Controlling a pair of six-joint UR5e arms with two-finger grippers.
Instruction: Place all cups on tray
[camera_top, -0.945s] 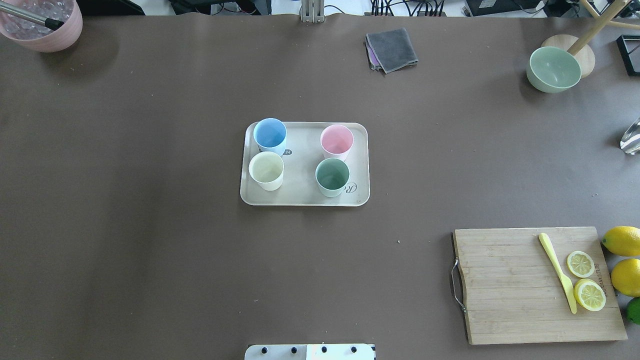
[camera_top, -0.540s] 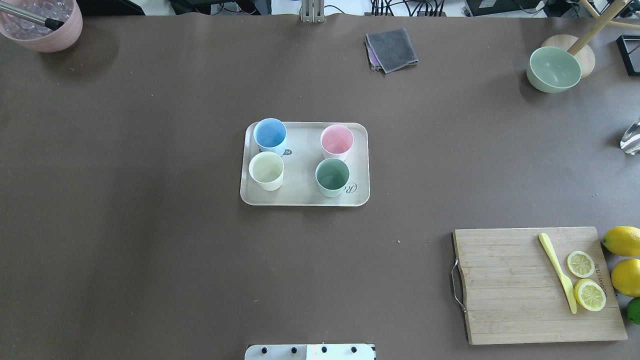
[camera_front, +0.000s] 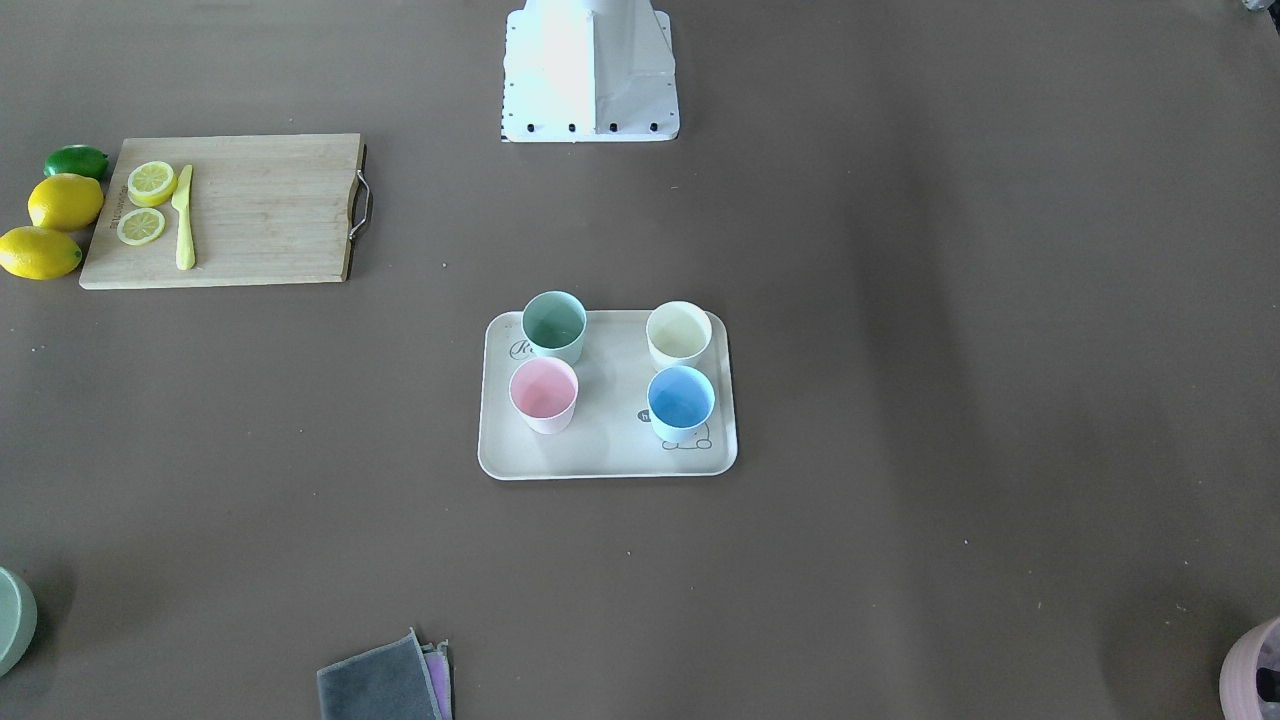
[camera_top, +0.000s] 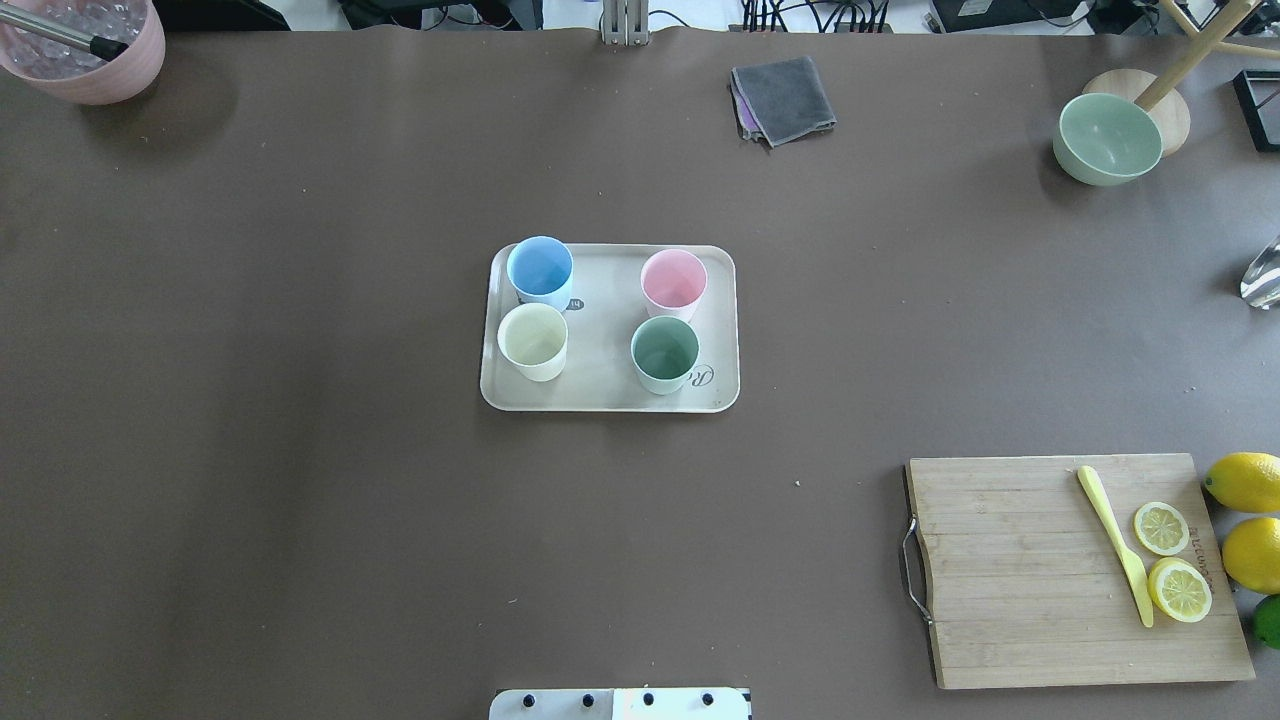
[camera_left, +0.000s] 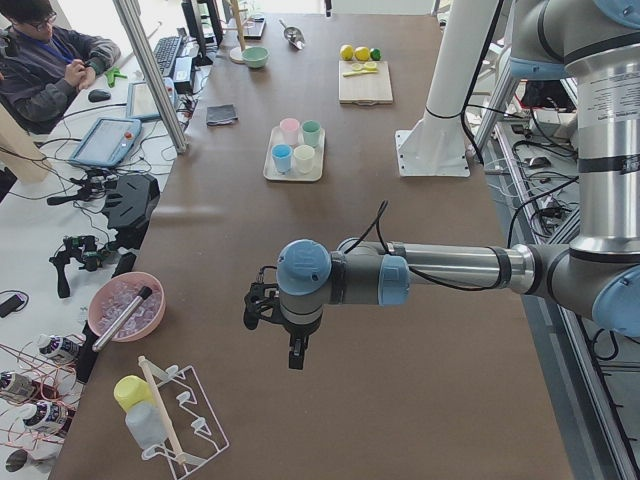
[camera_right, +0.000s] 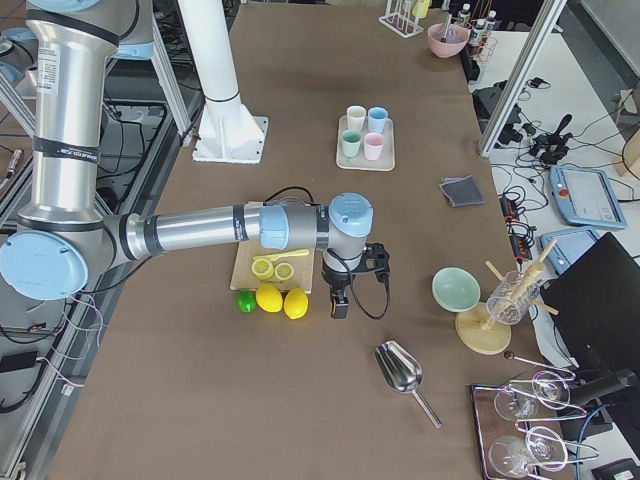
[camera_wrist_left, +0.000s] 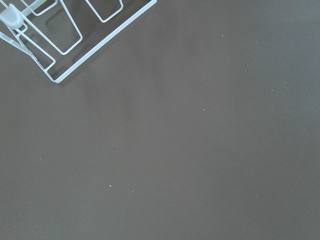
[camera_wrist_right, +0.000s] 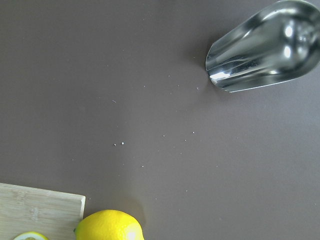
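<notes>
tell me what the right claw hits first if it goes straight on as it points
Probably the bare table: the right claw points down at it, between the metal scoop and a lemon; depth is unclear.

Robotics lab: brown-covered bench (camera_left: 400, 400), white pedestal (camera_front: 588, 70) bolted on, grey industrial arm (camera_left: 450, 268) over it, aluminium posts (camera_left: 152, 75), teach pendant (camera_left: 105, 142), cable bundles (camera_top: 780, 12), operator (camera_left: 45, 65) seated beside keyboard (camera_left: 163, 52).
</notes>
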